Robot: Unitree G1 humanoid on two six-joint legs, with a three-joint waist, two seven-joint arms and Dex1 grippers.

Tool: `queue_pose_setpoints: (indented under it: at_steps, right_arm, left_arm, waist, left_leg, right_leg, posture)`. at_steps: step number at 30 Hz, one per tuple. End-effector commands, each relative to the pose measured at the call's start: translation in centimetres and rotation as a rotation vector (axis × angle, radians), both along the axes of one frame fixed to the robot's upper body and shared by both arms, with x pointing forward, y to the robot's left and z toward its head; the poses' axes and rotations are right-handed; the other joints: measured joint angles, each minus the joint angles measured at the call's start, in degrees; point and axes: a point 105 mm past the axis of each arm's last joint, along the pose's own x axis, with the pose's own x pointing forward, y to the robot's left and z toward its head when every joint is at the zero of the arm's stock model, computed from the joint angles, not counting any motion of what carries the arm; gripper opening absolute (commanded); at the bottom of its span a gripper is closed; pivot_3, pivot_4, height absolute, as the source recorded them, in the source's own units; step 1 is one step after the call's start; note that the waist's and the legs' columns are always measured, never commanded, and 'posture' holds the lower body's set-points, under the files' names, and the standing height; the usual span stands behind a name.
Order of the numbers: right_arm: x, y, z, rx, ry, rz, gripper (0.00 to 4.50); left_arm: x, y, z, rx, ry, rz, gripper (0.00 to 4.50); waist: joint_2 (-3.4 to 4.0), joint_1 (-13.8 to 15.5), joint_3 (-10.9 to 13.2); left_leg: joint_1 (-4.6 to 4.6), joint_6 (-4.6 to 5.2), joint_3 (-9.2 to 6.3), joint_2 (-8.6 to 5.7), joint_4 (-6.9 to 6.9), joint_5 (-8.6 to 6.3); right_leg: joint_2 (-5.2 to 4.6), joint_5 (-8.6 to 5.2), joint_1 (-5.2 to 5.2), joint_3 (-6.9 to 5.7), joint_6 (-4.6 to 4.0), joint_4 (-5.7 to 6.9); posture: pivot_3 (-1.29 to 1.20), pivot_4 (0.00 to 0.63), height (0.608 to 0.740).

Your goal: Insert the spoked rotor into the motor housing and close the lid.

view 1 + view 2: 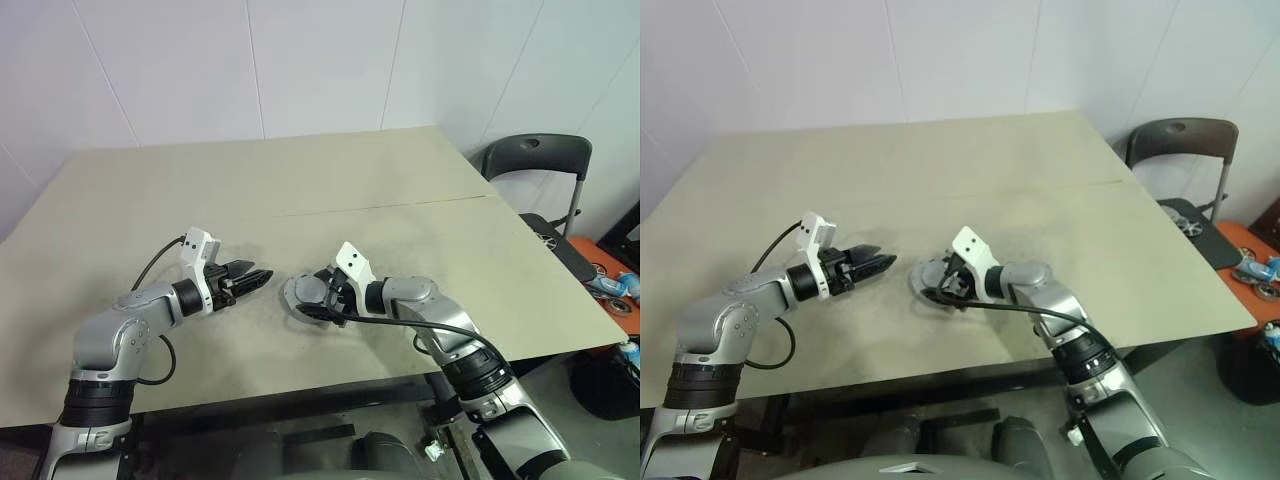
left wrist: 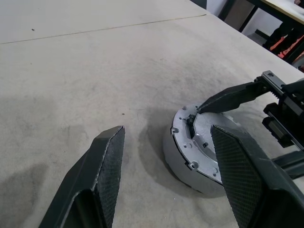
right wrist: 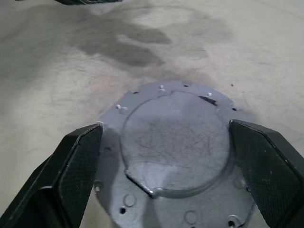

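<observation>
The round silver motor housing (image 2: 176, 161) stands on the table, just right of centre near the front. The grey lid (image 3: 173, 142) lies flat on top of it and covers its inside, so the spoked rotor is hidden. My right gripper (image 3: 165, 124) hangs open just above the lid, one finger on each side. One of its fingertips (image 2: 209, 103) sits at the lid's rim. My left gripper (image 1: 262, 277) is open with nothing between its fingers. It points at the housing from the left, a short way off.
The beige table (image 1: 300, 180) has a seam (image 1: 400, 205) running across its middle. A dark folding chair (image 1: 535, 160) stands beyond the right edge, with a black seat and small parts (image 1: 610, 285) on a red surface beside it.
</observation>
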Motion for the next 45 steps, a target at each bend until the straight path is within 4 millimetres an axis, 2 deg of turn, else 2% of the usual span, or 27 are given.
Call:
queue_pose_setpoints:
  at_steps: [1,4,6,7,19,26,30,34,41,45]
  right_arm:
    - [0.4,-0.3,0.0,-0.005,-0.016,-0.012,4.46]
    - [0.4,-0.6,0.1,0.000,-0.018,-0.009,3.88]
    - [0.5,-0.9,0.1,0.001,-0.009,-0.011,3.15]
    - [0.5,-1.1,0.2,-0.001,-0.006,-0.009,3.03]
    - [0.2,-0.6,0.3,0.001,-0.003,0.006,3.03]
    - [-0.2,-0.4,-0.8,-0.015,0.031,-0.008,3.03]
    - [0.2,-0.9,-2.8,-0.059,0.071,-0.077,3.03]
    - [0.3,-1.2,-3.9,-0.103,0.083,-0.096,3.03]
    - [-0.7,-2.7,-4.5,-0.138,0.122,-0.026,3.03]
    - [-0.2,-3.4,-4.6,-0.159,0.110,-0.038,3.03]
  left_arm:
    - [-0.1,-0.2,1.3,-0.002,-0.050,-0.013,3.07]
    - [0.0,-0.2,1.2,-0.001,-0.050,-0.011,3.07]
    - [0.0,-0.2,1.2,-0.002,-0.049,-0.011,3.07]
    - [0.0,-0.3,1.2,-0.003,-0.049,-0.011,3.07]
    - [0.1,-0.5,1.2,-0.007,-0.051,-0.012,3.07]
    - [-0.1,-0.5,1.1,-0.008,-0.046,-0.012,3.07]
    - [-0.2,-0.7,1.0,-0.010,-0.044,-0.015,3.07]
    - [-0.4,-1.1,1.0,-0.013,-0.042,-0.023,3.07]
    - [-0.4,-1.1,1.0,-0.010,-0.042,-0.023,3.07]
    - [-0.2,-1.2,1.0,-0.012,-0.045,-0.023,3.07]
  waist:
    - [0.00,0.0,0.0]
    - [0.00,0.0,0.0]
    - [0.00,0.0,0.0]
    - [0.00,0.0,0.0]
    - [-0.01,0.1,0.0]
    - [-0.02,0.1,0.0]
    - [-0.09,0.0,-0.1]
    - [-0.32,-0.2,-0.3]
    - [-0.18,0.3,-0.6]
    - [-0.18,0.2,-0.6]
  left_leg:
    - [0.00,0.00,0.00,0.00,0.00,0.00]
    - [0.01,0.00,0.00,0.00,-0.01,0.00]
    - [0.02,0.00,0.00,0.00,-0.01,0.00]
    - [0.02,0.00,0.00,0.00,-0.01,0.00]
    - [0.03,0.00,-0.01,0.00,-0.01,0.00]
    - [0.04,0.00,-0.01,0.00,-0.01,0.00]
    - [0.14,0.00,-0.01,0.02,-0.02,0.00]
    - [0.32,-0.02,0.00,0.11,-0.03,-0.01]
    - [0.26,-0.03,0.07,0.31,-0.06,-0.02]
    - [0.23,-0.03,0.17,0.31,-0.13,-0.02]
  right_leg:
    - [0.00,0.00,0.00,0.00,0.00,0.00]
    - [0.00,0.00,0.00,0.00,0.00,0.00]
    - [0.00,0.00,0.01,0.00,0.00,0.00]
    - [0.00,0.00,0.00,0.00,0.00,0.00]
    - [-0.03,0.00,0.05,0.00,0.00,-0.01]
    - [-0.02,0.00,0.04,0.00,0.00,-0.01]
    - [-0.02,0.00,0.04,0.00,0.00,0.00]
    - [0.01,0.00,0.08,0.00,0.00,-0.01]
    - [0.01,0.11,0.13,-0.16,0.09,-0.34]
    - [-0.03,0.10,0.14,-0.17,0.09,-0.51]
  posture:
    - [0.00,0.000,0.740]
    - [0.00,0.000,0.740]
    - [0.00,0.000,0.740]
    - [0.00,0.000,0.740]
    - [0.00,0.000,0.740]
    - [0.00,0.000,0.740]
    - [0.00,0.000,0.740]
    - [0.00,0.000,0.740]
    - [0.00,0.000,0.740]
    - [0.00,0.000,0.740]
